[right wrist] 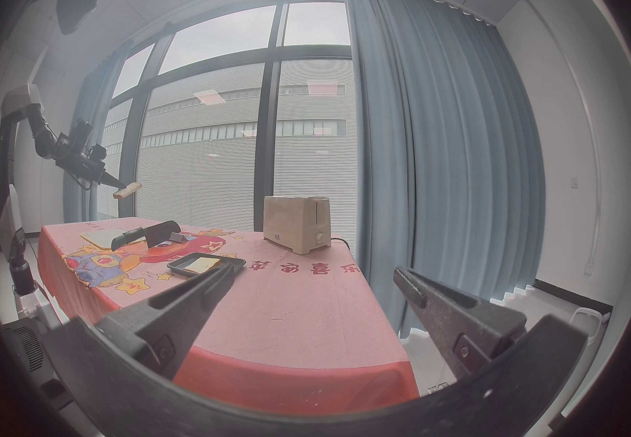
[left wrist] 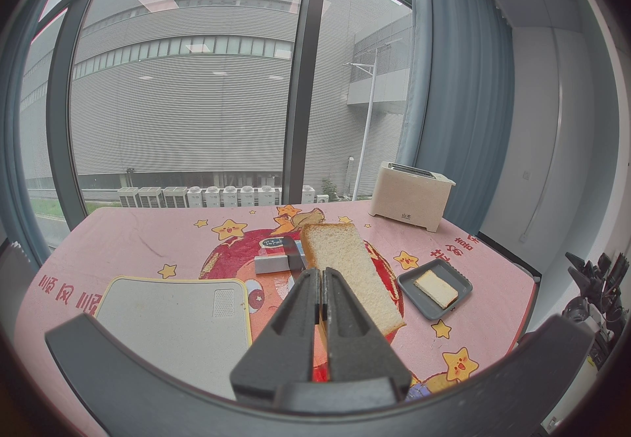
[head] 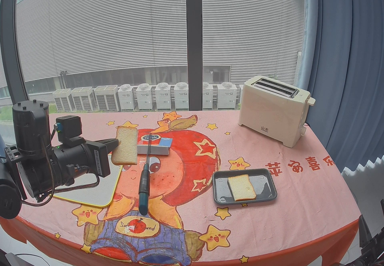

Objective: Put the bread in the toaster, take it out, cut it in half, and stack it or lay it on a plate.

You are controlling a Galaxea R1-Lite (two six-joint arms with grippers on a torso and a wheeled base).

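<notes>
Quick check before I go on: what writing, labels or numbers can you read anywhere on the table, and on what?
On the toaster: a small dark mark low on its front, too small to read.
On the tablecloth: a row of red characters beside the tray, stylised and slanted, not surely readable.
Also on the tablecloth: a round badge near the front edge, lettering blurred.
On the box behind the knife: label blurred.
No readable numbers.

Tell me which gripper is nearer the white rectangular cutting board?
Left. The left gripper, holding a slice of white bread, hangs above the board; the right gripper is off the pink table's right end.
</notes>
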